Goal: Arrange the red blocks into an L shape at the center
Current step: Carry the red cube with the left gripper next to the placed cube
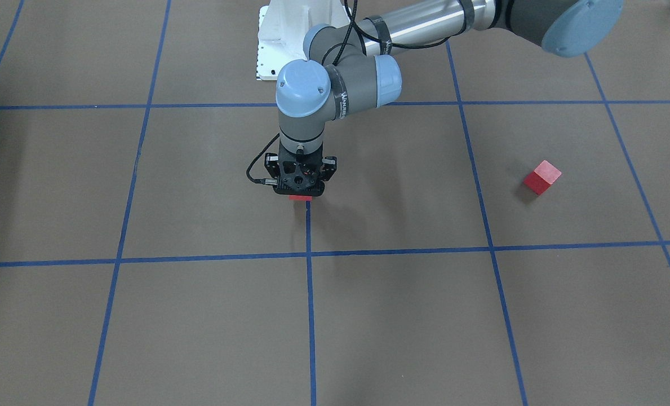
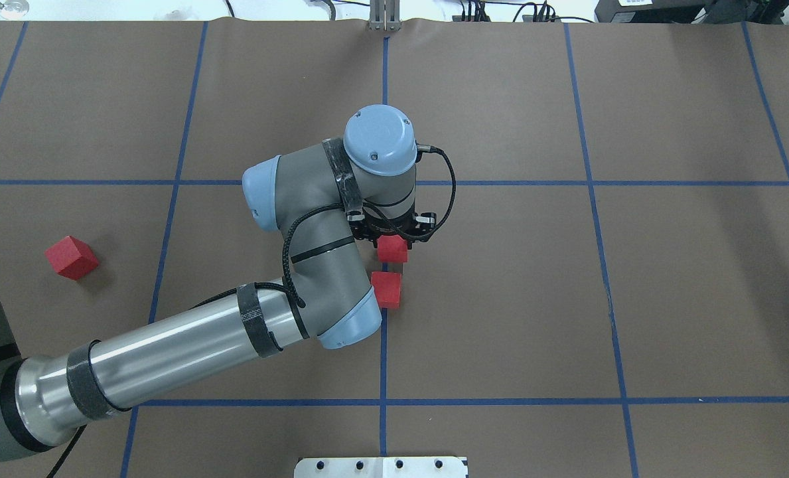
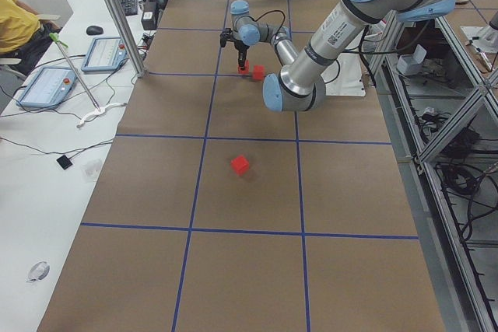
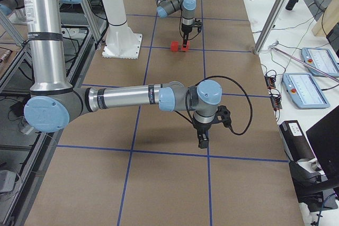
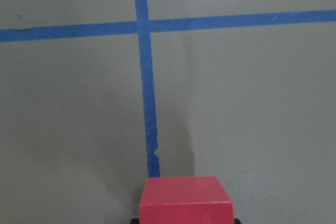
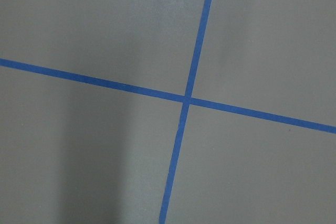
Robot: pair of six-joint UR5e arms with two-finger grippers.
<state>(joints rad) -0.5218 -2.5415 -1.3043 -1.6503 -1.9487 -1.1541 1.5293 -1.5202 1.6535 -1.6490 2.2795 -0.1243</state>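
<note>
Three red blocks show. My left gripper (image 2: 394, 234) points straight down near the table's centre and is shut on one red block (image 2: 392, 249), low over or on the table; this block shows at the bottom of the left wrist view (image 5: 185, 199) and as a sliver under the gripper (image 1: 300, 197). A second red block (image 2: 386, 289) lies just nearer the robot, close to the first. The third red block (image 2: 71, 257) lies alone far to the left (image 1: 542, 177). My right gripper (image 4: 202, 142) hangs over bare table; I cannot tell whether it is open or shut.
Blue tape lines (image 2: 383, 345) form a grid on the brown table cover. The white robot base plate (image 2: 381, 467) sits at the near edge. The left arm's elbow (image 2: 341, 318) overhangs the area beside the second block. Aluminium posts and tablets (image 4: 307, 88) stand beyond the far edge.
</note>
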